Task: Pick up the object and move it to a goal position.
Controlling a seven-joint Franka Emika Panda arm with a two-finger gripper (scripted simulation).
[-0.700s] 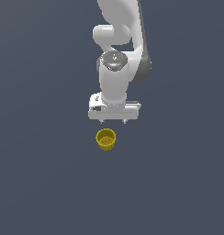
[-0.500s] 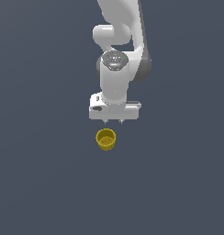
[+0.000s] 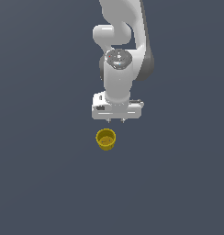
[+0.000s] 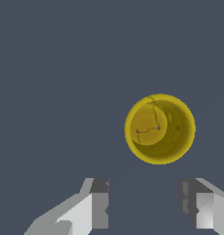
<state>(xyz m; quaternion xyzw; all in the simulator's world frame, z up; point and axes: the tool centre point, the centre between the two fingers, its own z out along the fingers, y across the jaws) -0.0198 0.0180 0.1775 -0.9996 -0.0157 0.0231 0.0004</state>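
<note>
Flat slate-grey ground [image 3: 45,183] runs off in every direction, bare of any mark that I could take for the goal. On it stands a small mustard-yellow cup [image 3: 105,139], upright, its mouth open to the sky. Its long axis runs straight up and down, with the wider rim uppermost and the narrower base on the ground. The wrist view looks right down into it, onto the pale round floor of its inside [image 4: 149,125].

Above it hangs the white arm [image 3: 123,50], with its gripper [image 3: 116,121] pointing downward, near the cup but clear of it. In the exterior view the cup sits just below the fingertips and a little toward that view's left, so the two are not yet lined up. The wrist view agrees: the two fingers [image 4: 99,202] stand spread with a wide gap between them and nothing in it, and the cup lies off to one side of that gap.

I would call this the approach, before any grasp. By my reckoning the next move calls for a short sideways shift to centre the cup between the fingers, then a straight descent until they flank its wall, and only then a squeeze.
</note>
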